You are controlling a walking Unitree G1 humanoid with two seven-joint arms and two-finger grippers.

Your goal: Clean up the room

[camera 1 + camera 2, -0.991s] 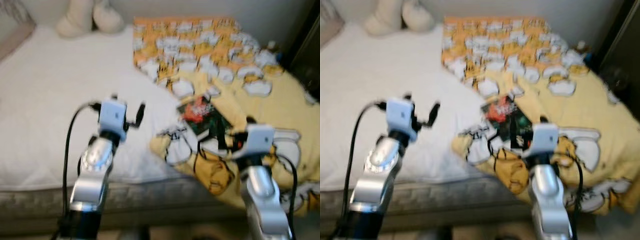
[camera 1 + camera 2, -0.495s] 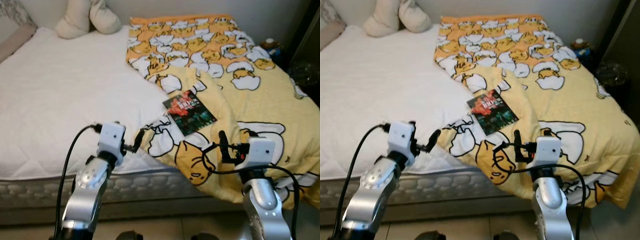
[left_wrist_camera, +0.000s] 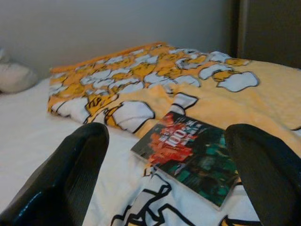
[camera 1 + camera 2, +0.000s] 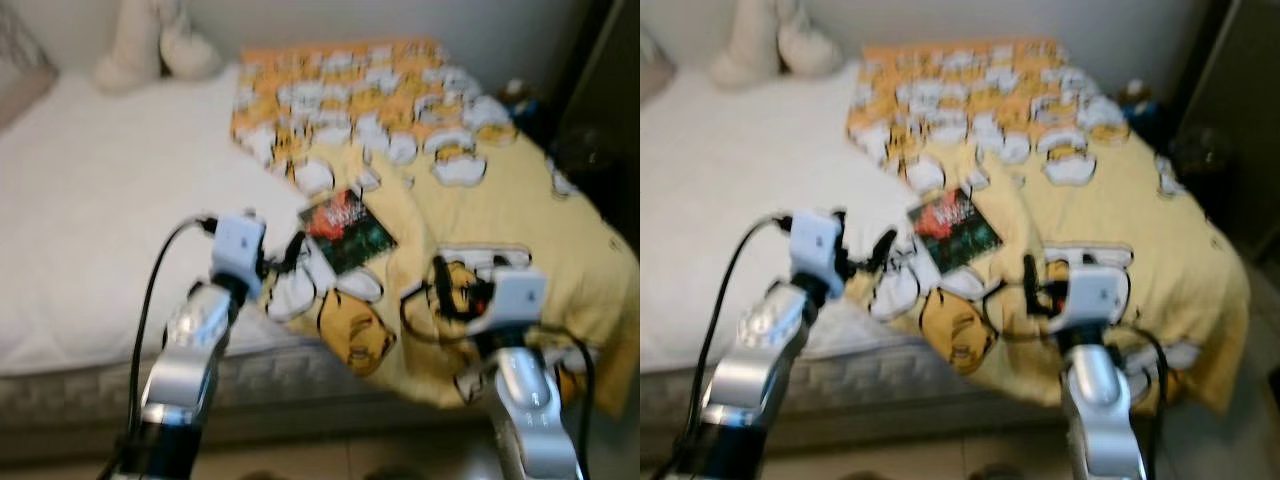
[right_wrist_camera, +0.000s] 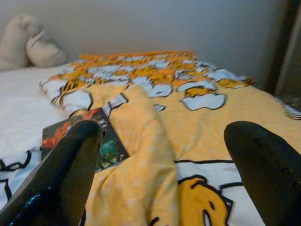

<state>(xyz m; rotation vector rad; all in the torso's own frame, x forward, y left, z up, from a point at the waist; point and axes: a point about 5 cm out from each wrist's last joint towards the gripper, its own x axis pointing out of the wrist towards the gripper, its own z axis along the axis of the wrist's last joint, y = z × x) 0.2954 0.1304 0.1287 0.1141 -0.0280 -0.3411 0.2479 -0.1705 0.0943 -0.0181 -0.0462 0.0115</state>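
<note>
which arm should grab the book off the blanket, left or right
Probably left. The open left gripper sits right beside the book, which lies flat and centred between its fingers in the left wrist view. The right gripper, also open, hangs farther off over the yellow blanket.

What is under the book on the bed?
The book lies flat on the yellow cartoon blanket, which is spread over the white bed. The book covers whatever part of the blanket's pattern is directly beneath it.

Head and wrist views over bed [image 4: 90, 230]
</note>
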